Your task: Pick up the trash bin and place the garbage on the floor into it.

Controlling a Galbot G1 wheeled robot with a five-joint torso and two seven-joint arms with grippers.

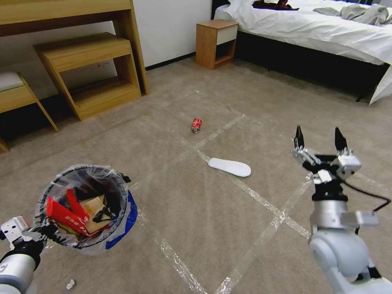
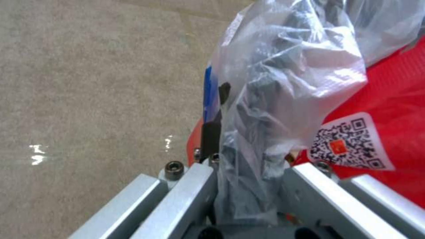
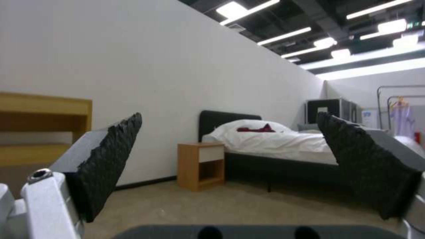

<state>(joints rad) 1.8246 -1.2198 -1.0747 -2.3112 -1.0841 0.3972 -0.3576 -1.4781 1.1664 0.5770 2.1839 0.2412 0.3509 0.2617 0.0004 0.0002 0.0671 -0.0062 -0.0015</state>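
Observation:
The trash bin (image 1: 125, 213), dark with a crinkly clear bag and a blue patch, hangs low at the left, tilted, with red wrappers (image 1: 65, 214) and cardboard inside. My left gripper (image 1: 40, 234) is shut on its near rim. In the left wrist view the left gripper (image 2: 248, 162) pinches the bagged rim (image 2: 265, 99) beside a red wrapper (image 2: 389, 96). Garbage lies on the carpet floor (image 1: 196, 220): a crushed red can (image 1: 197, 124), a white insole (image 1: 229, 166) and a crumpled white paper (image 1: 70, 284). My right gripper (image 1: 318, 141) is raised at the right, open and empty; the right wrist view shows the right gripper (image 3: 230, 159) facing the bed.
Wooden shelving (image 1: 87, 69) stands at the back left, a wooden nightstand (image 1: 215, 43) against the far wall, and a bed (image 1: 322, 28) with white sheets at the back right. Shiny tape strips (image 1: 261, 200) cross the carpet.

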